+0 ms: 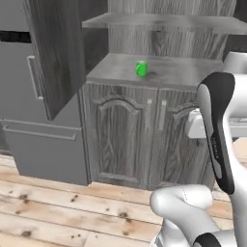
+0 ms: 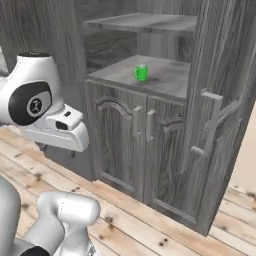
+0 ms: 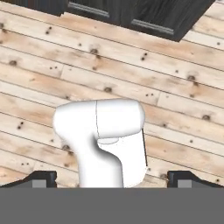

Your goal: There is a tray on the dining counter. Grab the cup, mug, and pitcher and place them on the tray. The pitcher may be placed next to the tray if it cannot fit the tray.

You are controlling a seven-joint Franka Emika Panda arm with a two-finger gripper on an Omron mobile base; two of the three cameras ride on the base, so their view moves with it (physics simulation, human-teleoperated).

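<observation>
The claw [image 3: 112, 179], jaws spread wide and empty, points down at the plank floor [image 3: 175, 87], with the green mug [image 1: 141, 68] well above and beyond it on the cabinet surface [image 1: 169, 72]. A reach risks striking the open cabinet door [image 2: 220, 115] or the shelf overhead. The right base view shows the mug's handle; the hand view adds the fingertips [image 3: 41, 178].

The gripper [image 3: 111, 177] points down at a pale knotty plank floor [image 3: 175, 109], its two dark fingertips [image 3: 41, 178] spread wide apart with nothing between them, and dark cabinet fronts [image 3: 144, 13] stand far beyond it along the floor's edge.
</observation>
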